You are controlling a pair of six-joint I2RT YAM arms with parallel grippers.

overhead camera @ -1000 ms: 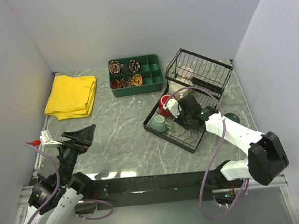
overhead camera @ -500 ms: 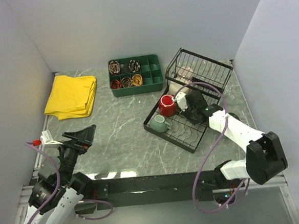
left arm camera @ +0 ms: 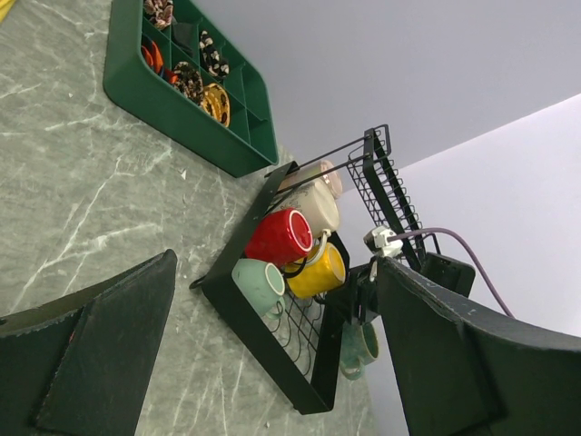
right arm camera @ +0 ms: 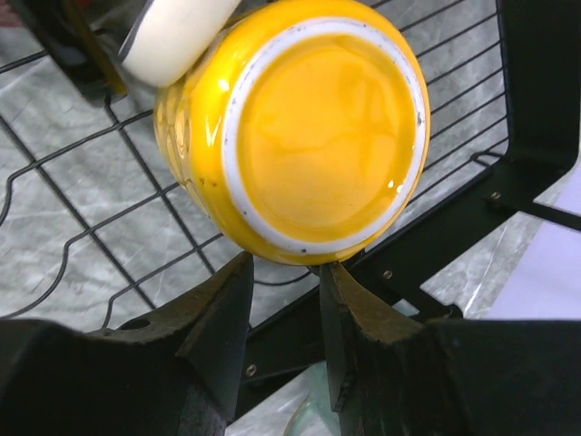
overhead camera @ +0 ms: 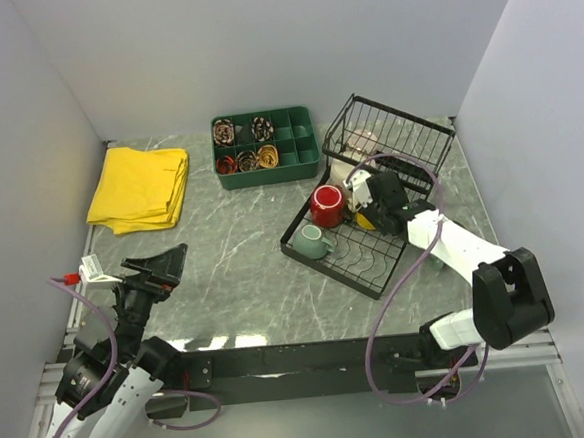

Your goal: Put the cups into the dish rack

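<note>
1. Closest to me, the left gripper is held high over the marble table. Its jaws are spread wide with nothing between them.
2. Off to its right, the right gripper reaches over the dish rack. Its fingers are drawn close, leaving only a narrow slit, and the tips sit right against the yellow mug. I cannot tell whether they pinch any part of it.
3. That yellow mug stands upside down on the flat wire base, just ahead of those tips. It is glossy, and its round bottom, edged by a white ring, faces the wrist.
4. Just left of the right gripper, the red mug rests against the yellow one.
5. Nearer and further left of that gripper, the small light teal mug sits at the rack's front corner.
6. On the gripper's right, below the arm, a larger teal mug lies outside the rack's frame.
7. Beyond the gripper, a cream mug sits at the foot of the raised tier, with a pinkish mug behind it.
8. Far to the left of it stands a green tray. A folded yellow cloth lies well beyond the left gripper.
</note>
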